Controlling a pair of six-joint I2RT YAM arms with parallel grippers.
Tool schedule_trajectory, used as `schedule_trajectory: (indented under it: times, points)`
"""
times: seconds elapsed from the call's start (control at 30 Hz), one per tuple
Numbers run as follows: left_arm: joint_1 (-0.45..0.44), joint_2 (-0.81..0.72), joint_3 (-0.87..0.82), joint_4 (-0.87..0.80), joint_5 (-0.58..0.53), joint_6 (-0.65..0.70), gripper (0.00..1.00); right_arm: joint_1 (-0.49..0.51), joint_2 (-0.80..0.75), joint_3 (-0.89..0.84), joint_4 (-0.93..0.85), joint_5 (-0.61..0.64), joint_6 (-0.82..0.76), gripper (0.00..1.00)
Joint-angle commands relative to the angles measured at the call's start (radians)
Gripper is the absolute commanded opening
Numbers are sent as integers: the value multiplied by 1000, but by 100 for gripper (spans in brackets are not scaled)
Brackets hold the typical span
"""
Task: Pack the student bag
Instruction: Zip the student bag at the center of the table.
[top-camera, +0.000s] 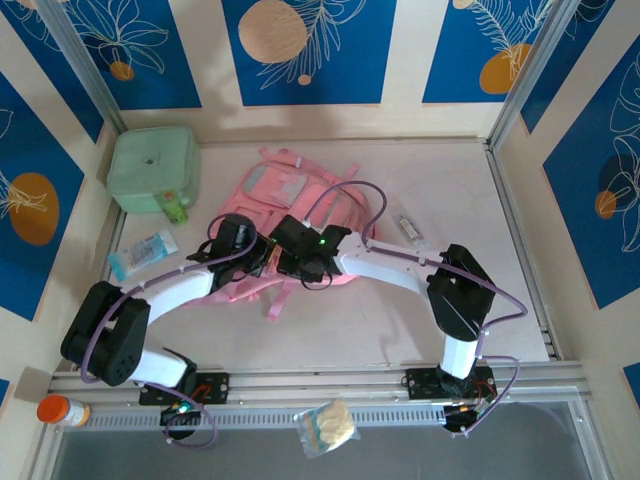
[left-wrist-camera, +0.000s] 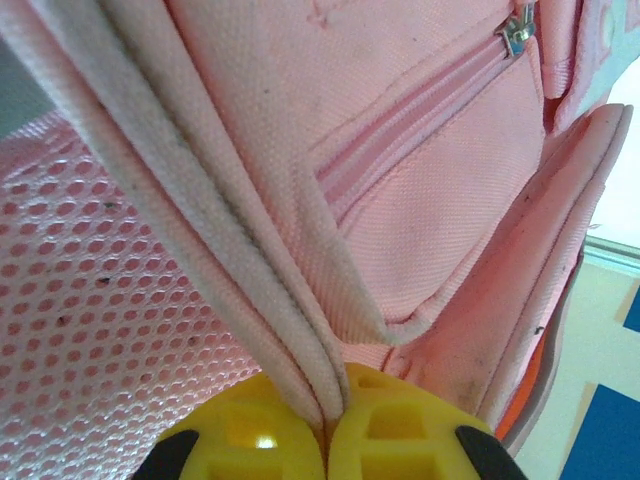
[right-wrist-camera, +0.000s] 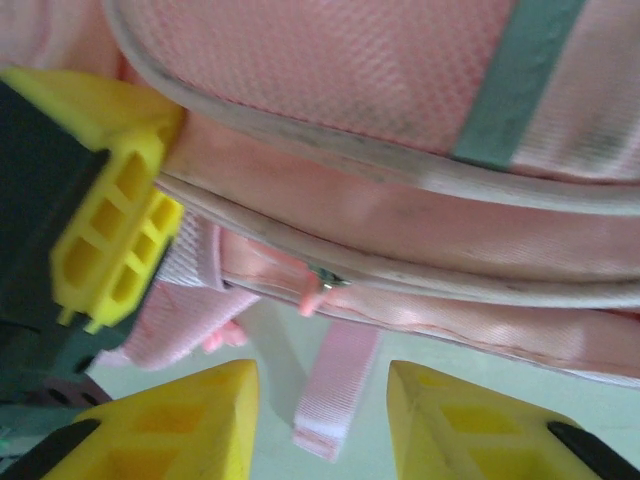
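Pinching a pale piped seam of the student bag (left-wrist-camera: 430, 230), the left gripper (left-wrist-camera: 325, 430) has its yellow fingers (left-wrist-camera: 240, 435) pressed together with the seam caught between them. Beyond the fingertips the seam runs up and away to the left. Pink mesh lies to its left, and a zipped pocket panel lies to its right, with a metal zip pull (left-wrist-camera: 517, 30) at the far end. The picture edge cuts off the rest of the bag at the left and top.

The right gripper (right-wrist-camera: 322, 378) has its fingers standing apart with nothing clamped. A loose strap end (right-wrist-camera: 335, 390) hangs in the gap just past the tips; whether it touches either finger cannot be told. Beyond the tips the bag's edge runs crosswise, with two piped seams and a small blurred zip tab (right-wrist-camera: 322, 283) among them. To the left of these fingers another yellow finger (right-wrist-camera: 110, 250) sits against the same edge.

From above, the bag lies flat on the table (top-camera: 450, 320) under both sets of fingers. Its long axis runs from the arm bases toward the far wall. The pale grey-pink panels lie at the far end, and a strap trails from the near end. Both wrists hide the bag's middle and near part, so the fingertips themselves cannot be made out from above. A mint-green case (top-camera: 152, 168) sits well off to the far left of the left fingers.
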Motion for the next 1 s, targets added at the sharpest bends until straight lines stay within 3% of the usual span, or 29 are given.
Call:
schedule_trajectory:
  times: [0.0, 0.1, 0.4, 0.97]
  points:
    - [-23, -28, 50, 89, 12, -24, 0, 29, -6, -26, 75, 70, 55, 35]
    - [-23, -22, 63, 79, 20, -16, 0, 41, 13, -22, 27, 149, 105, 31]
    - [-27, -20, 57, 91, 15, -18, 0, 43, 66, -23, 15, 163, 118, 23]
    - [-32, -12, 53, 109, 8, -5, 0, 2, 122, 24, 125, 213, -48, 25]
